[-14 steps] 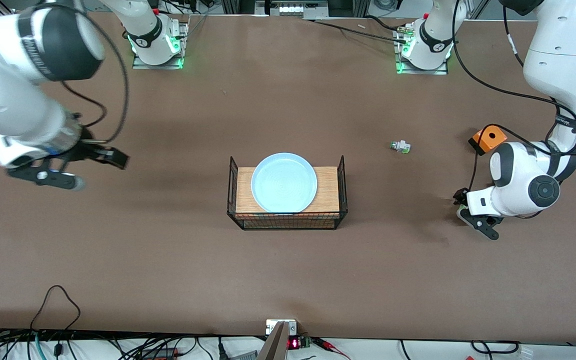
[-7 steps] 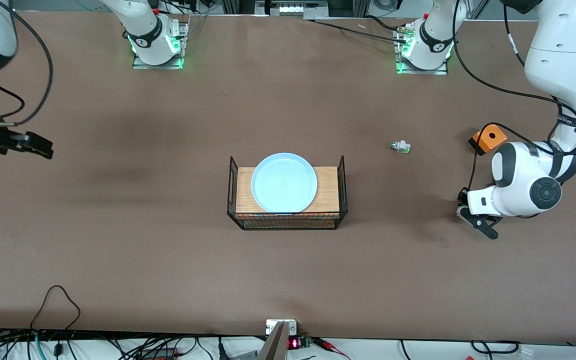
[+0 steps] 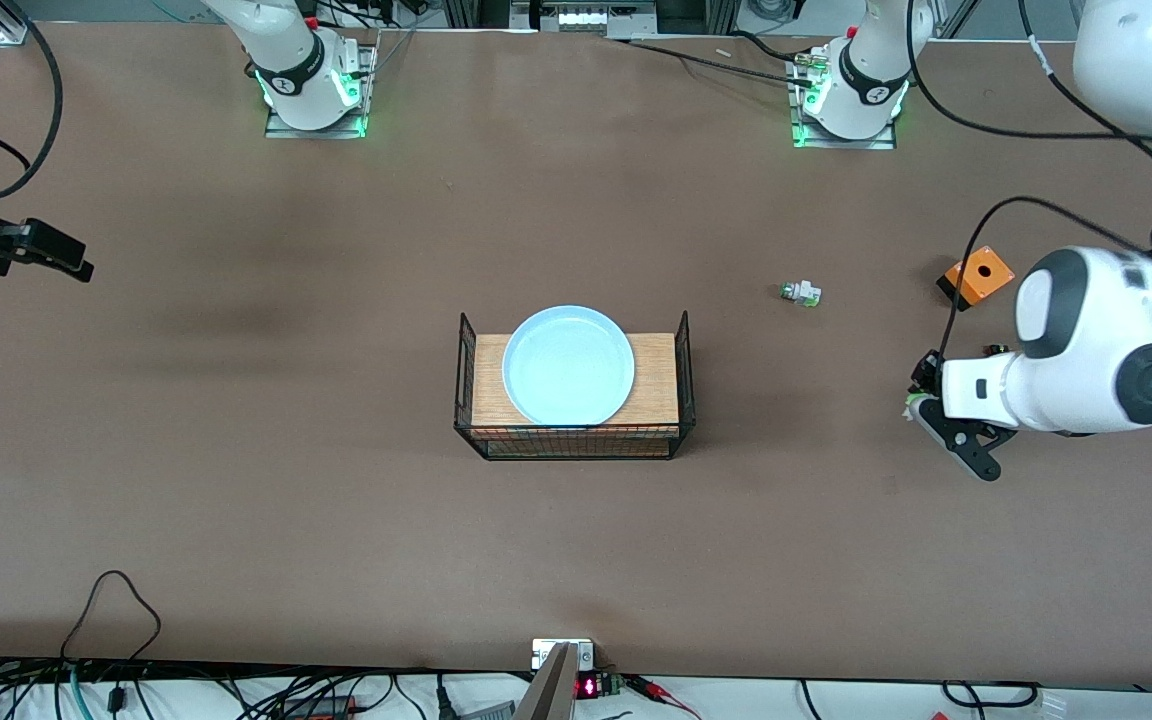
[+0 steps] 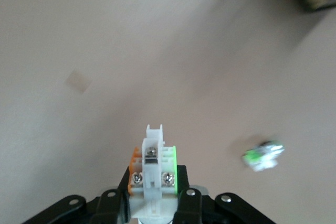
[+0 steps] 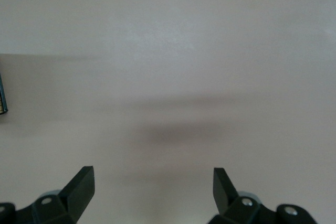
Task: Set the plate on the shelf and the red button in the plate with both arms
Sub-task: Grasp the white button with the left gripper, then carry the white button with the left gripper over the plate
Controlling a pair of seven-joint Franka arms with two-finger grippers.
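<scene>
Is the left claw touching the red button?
Touching. The left wrist view shows the left claw shut on the red button, its fingers pressed against both sides of the white body.

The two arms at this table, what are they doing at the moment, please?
The plate already lies on the wooden top of the wire basket. The left gripper is shut on a small white push-button part with a green mark, held over bare table toward the left arm's end; its red cap is not visible. The right gripper is open and empty, over the table's edge at the right arm's end. A similar white-green part and an orange block lie on the table.
</scene>
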